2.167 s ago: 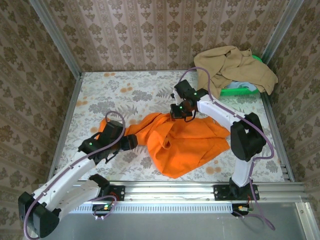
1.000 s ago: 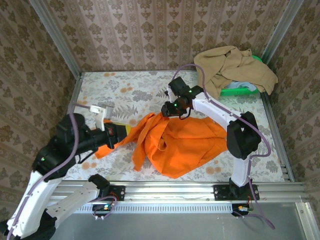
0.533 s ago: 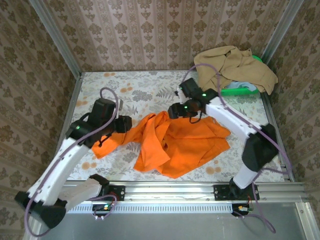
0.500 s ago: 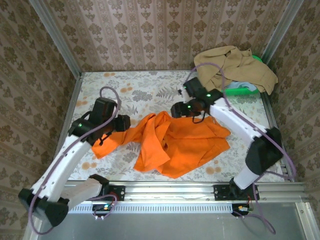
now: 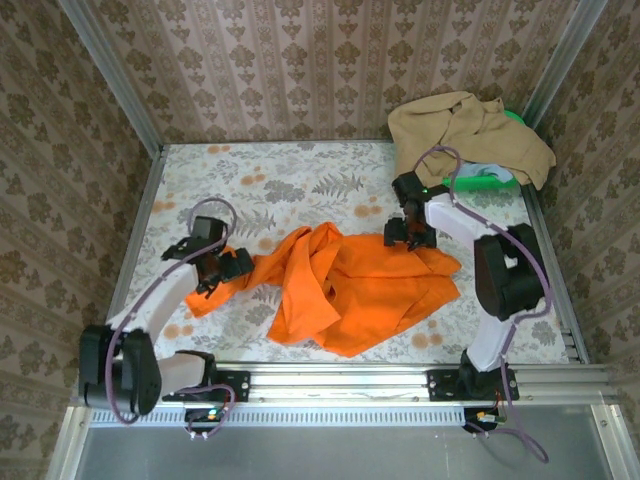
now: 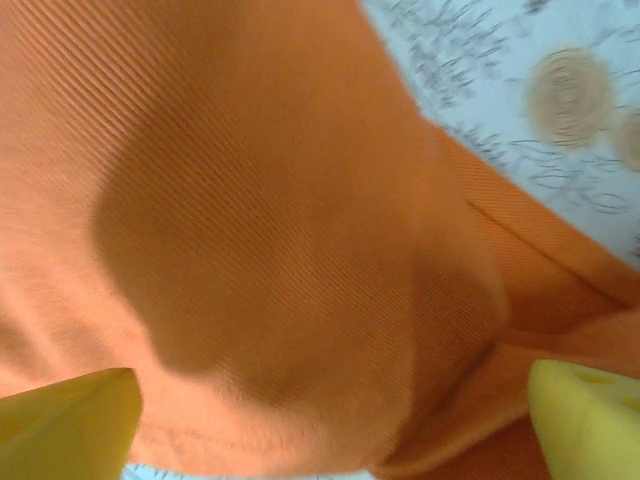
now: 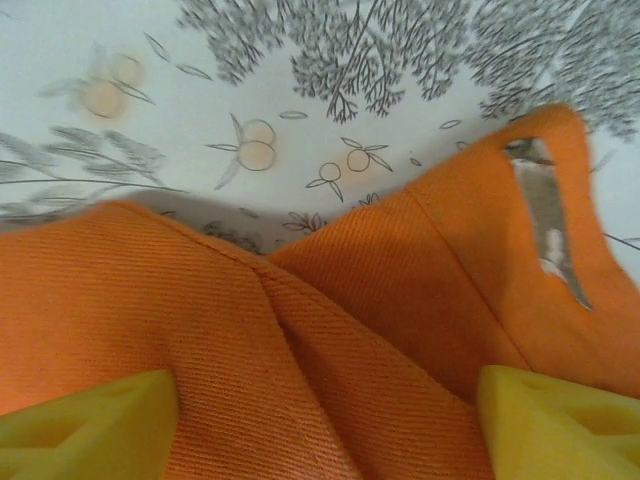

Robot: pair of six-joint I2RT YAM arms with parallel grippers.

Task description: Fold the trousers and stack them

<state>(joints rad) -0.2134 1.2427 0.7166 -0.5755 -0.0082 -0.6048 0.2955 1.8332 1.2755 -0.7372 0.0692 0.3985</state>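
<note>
So the trousers (image 5: 350, 285) are lying in a rumpled orange heap on the flowery table (image 5: 280, 180), sitting toward the near-middle with one leg trailing out to the left and the fabric bunching into a ridge down the centre. The left gripper (image 5: 232, 266) is hanging right over that trailing leg. From its wrist camera the yellow fingers (image 6: 70, 420) are standing wide apart at the two bottom corners, with creased orange cloth spreading between them and nothing getting pinched. The right gripper (image 5: 408, 235) is sitting at the far right edge of the heap. Its fingers (image 7: 95, 420) are spreading wide too, hovering over a seamed edge of the cloth where it's meeting the bare tabletop, and a little slit (image 7: 548, 225) with pale lining is showing just right of there. Off in the far right corner a tan garment (image 5: 470, 135) is draping over a green basket (image 5: 485, 180), well apart from the orange pile.
</note>
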